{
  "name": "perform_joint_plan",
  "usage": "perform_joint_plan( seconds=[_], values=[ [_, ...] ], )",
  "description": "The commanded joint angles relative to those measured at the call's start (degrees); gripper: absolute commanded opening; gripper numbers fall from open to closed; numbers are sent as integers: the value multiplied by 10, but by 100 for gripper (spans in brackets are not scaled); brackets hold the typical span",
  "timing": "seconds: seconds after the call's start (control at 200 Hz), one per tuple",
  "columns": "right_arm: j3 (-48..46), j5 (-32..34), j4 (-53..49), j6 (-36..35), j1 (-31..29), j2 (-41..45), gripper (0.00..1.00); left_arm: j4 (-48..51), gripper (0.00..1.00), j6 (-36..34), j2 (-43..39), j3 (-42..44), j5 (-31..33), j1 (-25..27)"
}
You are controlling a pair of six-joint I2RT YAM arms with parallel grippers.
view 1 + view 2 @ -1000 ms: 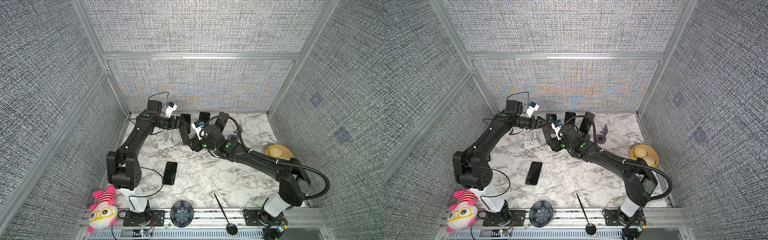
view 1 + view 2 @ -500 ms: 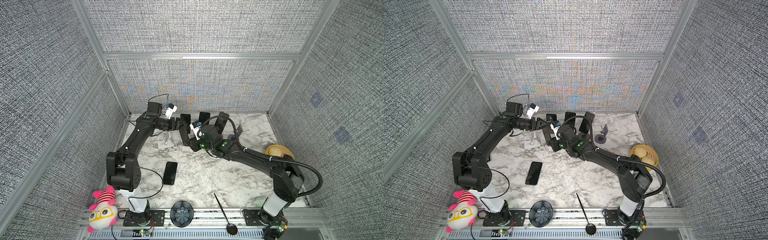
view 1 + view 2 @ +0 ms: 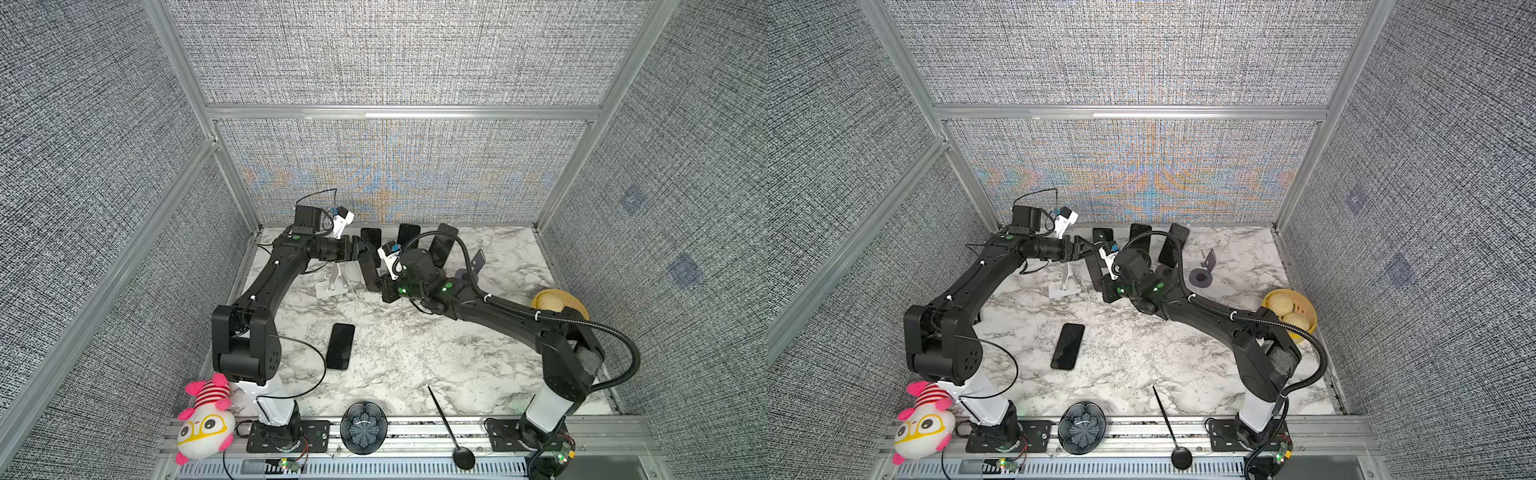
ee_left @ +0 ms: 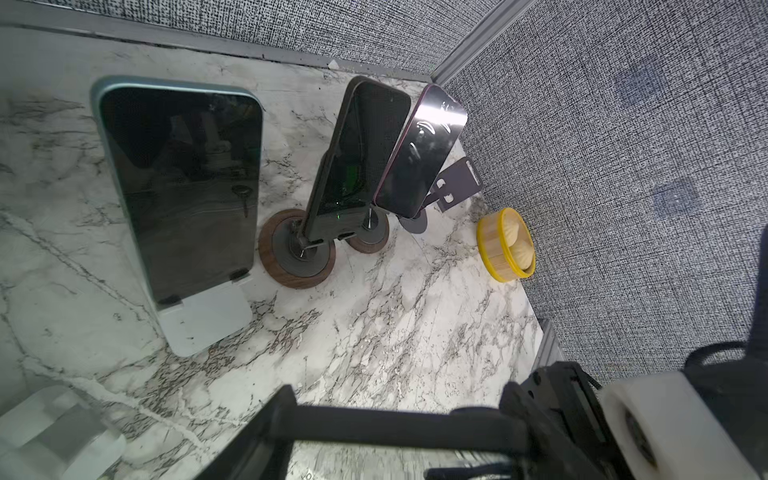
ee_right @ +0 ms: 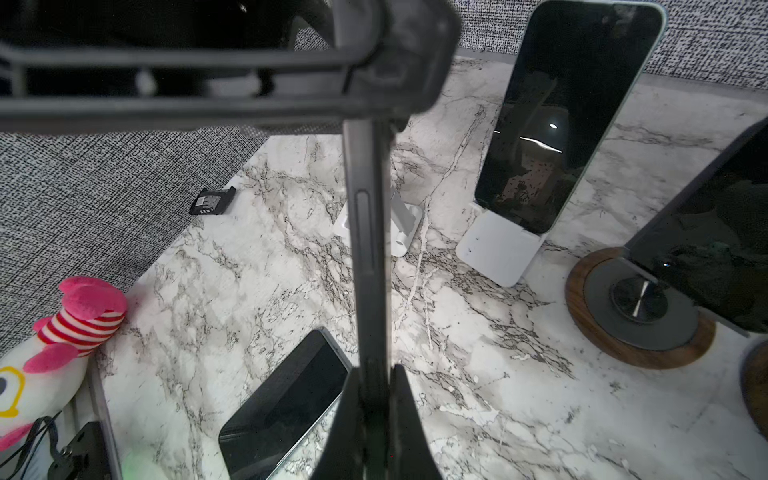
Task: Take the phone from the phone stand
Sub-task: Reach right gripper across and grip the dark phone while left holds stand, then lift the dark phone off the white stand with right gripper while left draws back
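A dark phone (image 3: 369,270) (image 3: 1094,270) hangs in the air just right of the empty white phone stand (image 3: 332,286) (image 3: 1064,286), clear of it. My left gripper (image 3: 360,248) (image 3: 1086,249) is shut across the phone's upper end. In the left wrist view that end shows as a dark bar (image 4: 395,422). My right gripper (image 3: 380,286) (image 3: 1105,289) is shut on its lower end. In the right wrist view the phone (image 5: 370,249) stands edge-on, and the right gripper (image 5: 376,399) pinches its flat front and back.
Three more phones lean on stands along the back wall (image 3: 371,239) (image 3: 409,235) (image 3: 442,245). Another phone (image 3: 340,347) lies flat mid-table. An empty grey stand (image 3: 473,266) and a yellow basket (image 3: 559,305) sit right. Plush toy (image 3: 205,419), dark bowl (image 3: 363,428) and spoon (image 3: 451,428) line the front rail.
My right gripper has closed onto the phone's lower end after standing open around it. The left arm and the phone have hardly moved.
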State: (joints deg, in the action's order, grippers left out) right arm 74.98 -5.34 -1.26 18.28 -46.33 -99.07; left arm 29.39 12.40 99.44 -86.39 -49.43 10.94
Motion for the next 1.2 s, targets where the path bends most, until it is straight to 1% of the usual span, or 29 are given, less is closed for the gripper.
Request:
perform_joint_plan(
  seconds=[0.0, 0.065, 0.09, 0.18, 0.25, 0.34, 0.39, 0.46, 0.52, 0.675, 0.835, 0.955, 0.97, 1.02, 1.125, 1.195],
  values=[
    [0, 4, -4, 7, 3, 4, 1, -16, 17, -1, -11, 2, -28, -1],
    [0, 0, -3, 6, 3, 3, 0, -17, 22, -1, -15, 6, -29, -1],
    [0, 0, -3, 7, 3, 4, 0, -17, 26, -1, -15, 7, -29, -1],
    [-3, -3, -3, 9, 3, 7, 0, -22, 52, 1, -18, 13, -37, -1],
    [-6, -6, 0, 11, 3, 11, 0, -35, 68, 4, -24, 21, -42, -2],
    [-14, -11, 0, 11, 3, 21, 0, -49, 85, 4, -35, 30, -47, -2],
    [-20, -11, -1, 14, 3, 29, 0, -62, 97, -1, -44, 37, -53, -2],
    [-33, -14, 1, 18, 3, 43, 0, -92, 98, -7, -64, 55, -61, -2],
    [-42, -14, 2, 24, 3, 55, 0, -105, 98, -14, -78, 65, -54, -2],
    [-65, -16, -12, 55, 3, 84, 0, -97, 98, -35, -110, 71, 17, -3],
    [-131, -21, -11, 107, -5, 136, 0, -77, 98, -44, -132, 78, 90, -8],
    [-175, -21, -18, 140, -24, 168, 0, -93, 98, -44, -153, 105, 121, -12],
    [-195, -21, -17, 145, -28, 171, 0, -95, 98, -43, -155, 108, 123, -12],
    [-217, -18, -13, 162, -40, 178, 0, -102, 98, -37, -165, 122, 133, -13],
    [-264, -9, 29, 211, -66, 187, 0, -114, 98, -19, -185, 148, 166, -14],
    [-284, 2, 54, 239, -85, 184, 0, -101, 98, -9, -197, 160, 206, -14]
  ],
)
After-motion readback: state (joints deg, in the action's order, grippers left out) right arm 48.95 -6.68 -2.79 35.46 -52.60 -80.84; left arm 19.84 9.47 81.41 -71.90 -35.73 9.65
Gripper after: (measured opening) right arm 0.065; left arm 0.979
